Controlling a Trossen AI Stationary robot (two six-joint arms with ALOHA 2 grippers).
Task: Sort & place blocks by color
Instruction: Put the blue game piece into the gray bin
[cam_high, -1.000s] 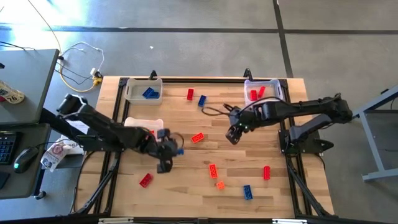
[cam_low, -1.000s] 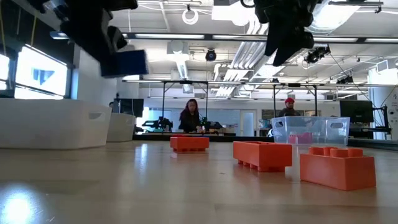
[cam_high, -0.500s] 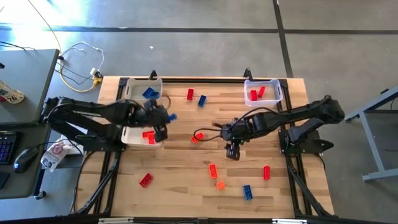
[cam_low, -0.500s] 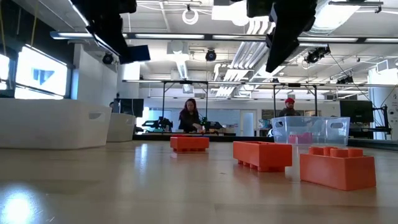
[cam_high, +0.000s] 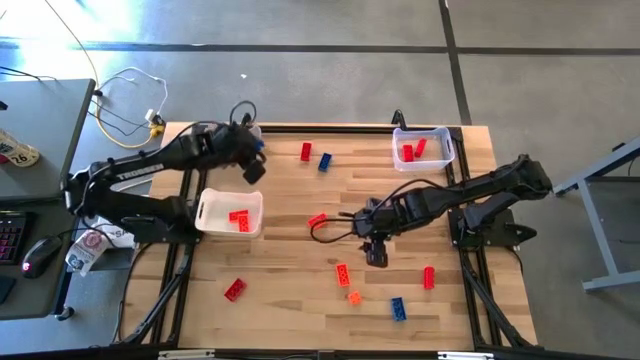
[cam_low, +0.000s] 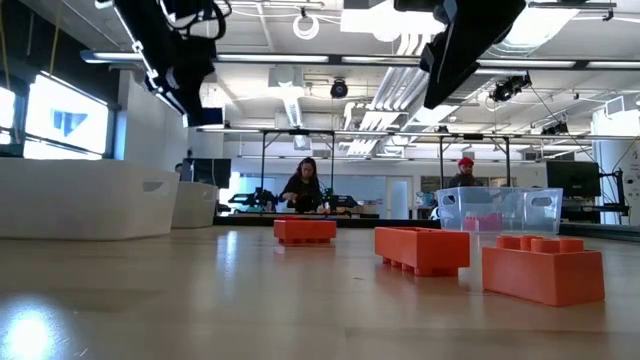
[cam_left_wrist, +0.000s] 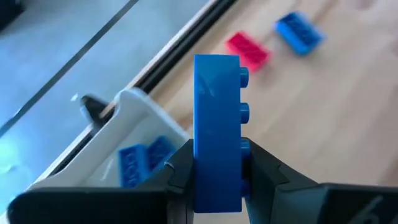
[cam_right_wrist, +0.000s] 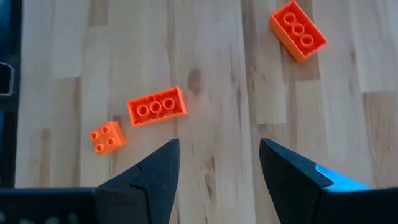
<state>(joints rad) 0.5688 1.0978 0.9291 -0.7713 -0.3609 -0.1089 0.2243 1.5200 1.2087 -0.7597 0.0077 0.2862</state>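
My left gripper is over the table's far left corner, shut on a blue block, beside the white bin that holds blue blocks. My right gripper hangs open above mid-table; in the right wrist view a long orange block, a small orange block and another orange block lie flat on the wood below it, untouched. Other red, blue and orange blocks lie scattered on the table, such as a red one and a blue one. My left gripper pinches the blue block by its lower end between the two fingers, one on the studded face, one on the opposite face. The block is lifted clear of the table and stands out past the fingertips, with its long side along the fingers.
A second white bin with red blocks sits at the left edge. A clear bin with red blocks stands at the far right. Loose blocks lie near the front: red, blue, red. People stand far behind the table.
My left gripper has carried the blue block up from the near-left part of the table, past the bin with red blocks, toward the far left corner, turning as it went. My right gripper has moved toward the near edge and stayed open.
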